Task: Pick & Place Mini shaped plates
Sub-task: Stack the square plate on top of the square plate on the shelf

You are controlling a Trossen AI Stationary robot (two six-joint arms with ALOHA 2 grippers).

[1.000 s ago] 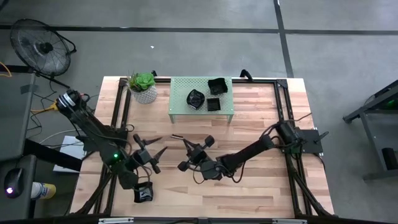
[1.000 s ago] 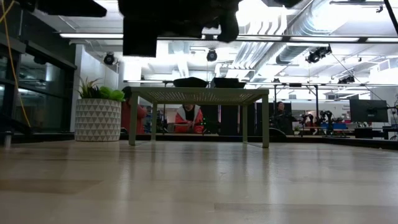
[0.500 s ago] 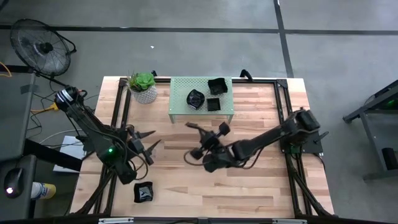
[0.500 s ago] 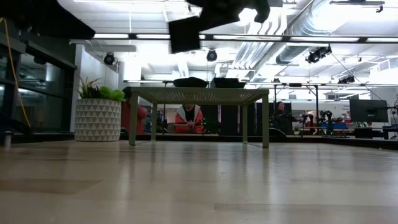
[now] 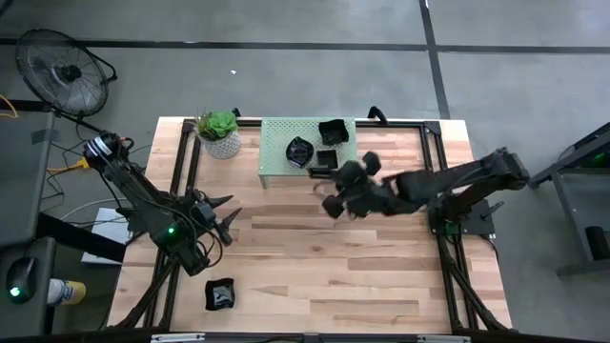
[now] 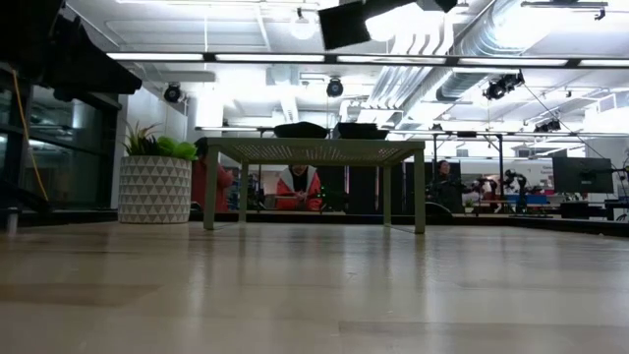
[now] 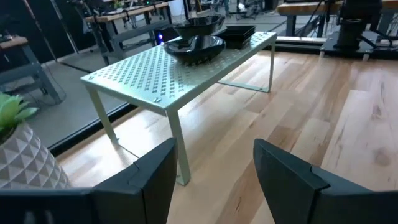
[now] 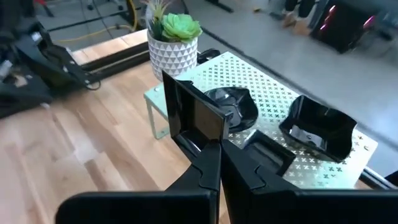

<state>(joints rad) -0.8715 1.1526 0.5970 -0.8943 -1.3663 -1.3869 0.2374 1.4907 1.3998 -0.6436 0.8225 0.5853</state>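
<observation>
My right gripper [image 5: 321,175] hangs high over the table beside the near edge of the green perforated stand [image 5: 276,164]. It is shut on a square black mini plate [image 8: 191,115], which also shows at the top of the low view [image 6: 344,22]. Three more black plates [image 5: 300,151] [image 5: 333,131] [image 5: 327,160] rest on the stand's top. Another plate [image 5: 220,294] lies flat on the table near its near left corner. My left gripper [image 5: 227,211] stands open at the left, with nothing between its fingers [image 7: 158,171]. My right gripper pinches the square plate by one rim [image 8: 208,144] between its two fingers, which slant down toward the stand. The plate stands on edge beyond the fingertips, its hollow face turned sideways. It is lifted clear of the table and the stand.
A green plant in a white patterned pot [image 5: 221,131] stands at the stand's left end. Dark frame rails [image 5: 431,152] run along the table's left, right and far sides. Bare wood lies between the arms and toward the near edge.
My right gripper has risen and gone toward the far right, from the table's middle to the stand's near edge, carrying the plate. My left gripper has drawn back from the near-left plate toward the far edge and rolled, still open.
</observation>
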